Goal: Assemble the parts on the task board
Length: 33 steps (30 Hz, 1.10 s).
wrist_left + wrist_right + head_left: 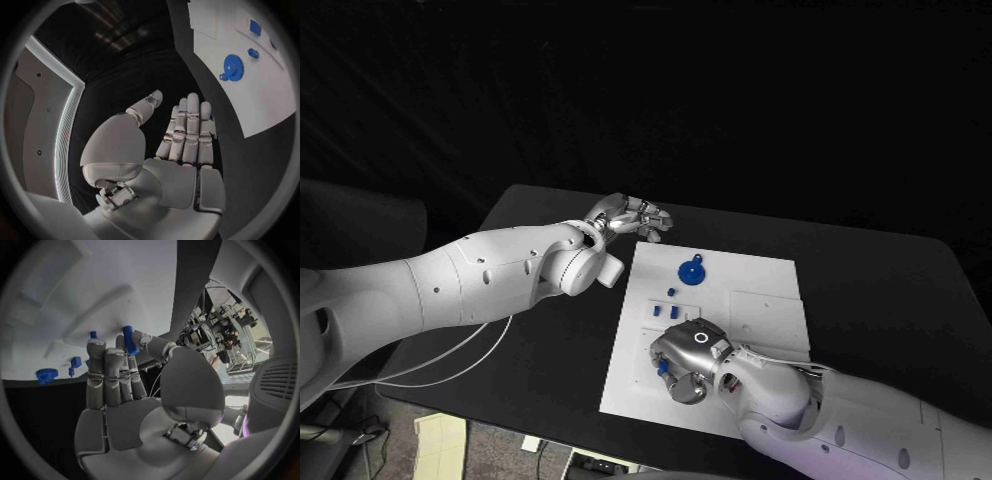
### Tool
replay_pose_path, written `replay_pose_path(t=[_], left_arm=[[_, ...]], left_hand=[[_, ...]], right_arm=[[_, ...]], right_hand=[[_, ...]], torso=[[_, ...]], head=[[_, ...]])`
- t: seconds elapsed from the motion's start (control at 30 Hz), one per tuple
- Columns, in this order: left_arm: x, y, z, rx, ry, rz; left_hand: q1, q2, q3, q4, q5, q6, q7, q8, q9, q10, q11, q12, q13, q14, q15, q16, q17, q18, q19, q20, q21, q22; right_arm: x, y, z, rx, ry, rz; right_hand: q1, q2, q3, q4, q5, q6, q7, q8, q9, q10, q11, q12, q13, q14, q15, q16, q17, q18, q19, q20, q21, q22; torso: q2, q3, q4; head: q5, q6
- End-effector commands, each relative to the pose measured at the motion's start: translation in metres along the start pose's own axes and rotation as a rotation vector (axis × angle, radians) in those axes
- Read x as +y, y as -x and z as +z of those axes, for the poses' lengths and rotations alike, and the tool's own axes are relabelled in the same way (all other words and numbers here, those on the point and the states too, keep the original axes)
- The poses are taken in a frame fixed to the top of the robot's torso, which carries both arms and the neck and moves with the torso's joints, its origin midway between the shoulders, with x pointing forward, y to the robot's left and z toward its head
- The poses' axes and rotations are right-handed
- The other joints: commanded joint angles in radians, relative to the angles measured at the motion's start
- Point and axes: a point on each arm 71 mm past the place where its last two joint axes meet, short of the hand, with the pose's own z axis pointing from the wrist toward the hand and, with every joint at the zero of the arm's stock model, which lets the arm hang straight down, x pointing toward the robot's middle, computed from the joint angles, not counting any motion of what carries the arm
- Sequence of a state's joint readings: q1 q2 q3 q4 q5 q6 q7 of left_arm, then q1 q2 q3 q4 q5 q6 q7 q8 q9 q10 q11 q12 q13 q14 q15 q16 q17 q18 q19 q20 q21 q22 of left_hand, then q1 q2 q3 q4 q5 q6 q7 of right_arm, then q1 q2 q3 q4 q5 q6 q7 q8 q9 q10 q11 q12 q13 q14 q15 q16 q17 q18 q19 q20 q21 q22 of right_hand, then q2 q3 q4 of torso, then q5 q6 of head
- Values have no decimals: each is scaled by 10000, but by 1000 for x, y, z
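Observation:
The white task board (pixel 733 385) lies in the middle of the black table. A blue gear (pixel 691 272) sits on its far part, with small blue parts (pixel 669 310) just nearer. My right hand (pixel 687 365) hovers over the board's near left area. There its thumb and a finger pinch an upright blue peg (pixel 130 340). The gear (pixel 45 375) and another small part (pixel 75 362) lie beyond its fingertips (pixel 95 347). My left hand (pixel 629 218) hangs off the board's far left corner, fingers straight and holding nothing (pixel 187 135). The gear (pixel 233 66) lies to that hand's side.
Shallow square recesses (pixel 769 305) mark the board's right half. Bare black table (pixel 891 290) runs right of the board and behind it. The table's left edge (pixel 459 300) lies under my left arm, and white cables (pixel 444 365) hang below it.

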<state>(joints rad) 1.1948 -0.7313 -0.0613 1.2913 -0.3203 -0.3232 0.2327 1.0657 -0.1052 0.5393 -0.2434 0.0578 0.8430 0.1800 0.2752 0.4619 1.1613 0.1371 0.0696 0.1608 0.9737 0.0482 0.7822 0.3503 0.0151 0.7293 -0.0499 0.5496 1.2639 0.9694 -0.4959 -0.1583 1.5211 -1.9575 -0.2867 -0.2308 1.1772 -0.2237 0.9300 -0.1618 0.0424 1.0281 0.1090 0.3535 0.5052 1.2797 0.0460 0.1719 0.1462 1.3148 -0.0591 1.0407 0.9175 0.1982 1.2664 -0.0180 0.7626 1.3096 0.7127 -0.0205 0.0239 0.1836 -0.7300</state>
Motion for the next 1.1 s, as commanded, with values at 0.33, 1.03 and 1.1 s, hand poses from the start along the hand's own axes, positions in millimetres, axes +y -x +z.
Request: replay_pose_path(t=[0.33,1.03,1.1], left_arm=[[-2,-2,0,124,-79,-76],[-1,-1,0,131,-36,-77],[-1,-1,0,123,-30,-75]], left_hand=[[-54,45,-19,55,-38,-104,3,28,-17,-64,-4,1,-17,88,15,-74,23,21,48,5,-58,13],[-54,42,-19,59,-38,-112,5,27,-19,-69,-2,0,-20,92,14,-84,40,20,51,5,-69,21],[-54,41,-20,59,-38,-114,6,26,-19,-69,-1,0,-20,92,14,-85,42,20,52,5,-70,21]], right_arm=[[7,-8,0,666,154,-272],[5,-6,0,233,56,214],[4,-6,0,243,39,236]], right_hand=[[-29,70,4,-40,62,73,-6,36,20,360,-29,38,-6,3,-100,76,10,636,10,-68,52,201],[-808,-717,-541,-190,496,-323,196,-320,-180,-65,155,-377,5,-65,79,13,-120,636,-137,7,44,159],[-806,-725,-573,-202,505,-364,217,-347,-195,-108,174,-410,2,-81,95,4,-130,636,-160,15,29,156]], torso=[[-2,-7,1],[0,4,0],[0,4,0]], head=[[-11,-4],[-25,-26],[-25,-26]])
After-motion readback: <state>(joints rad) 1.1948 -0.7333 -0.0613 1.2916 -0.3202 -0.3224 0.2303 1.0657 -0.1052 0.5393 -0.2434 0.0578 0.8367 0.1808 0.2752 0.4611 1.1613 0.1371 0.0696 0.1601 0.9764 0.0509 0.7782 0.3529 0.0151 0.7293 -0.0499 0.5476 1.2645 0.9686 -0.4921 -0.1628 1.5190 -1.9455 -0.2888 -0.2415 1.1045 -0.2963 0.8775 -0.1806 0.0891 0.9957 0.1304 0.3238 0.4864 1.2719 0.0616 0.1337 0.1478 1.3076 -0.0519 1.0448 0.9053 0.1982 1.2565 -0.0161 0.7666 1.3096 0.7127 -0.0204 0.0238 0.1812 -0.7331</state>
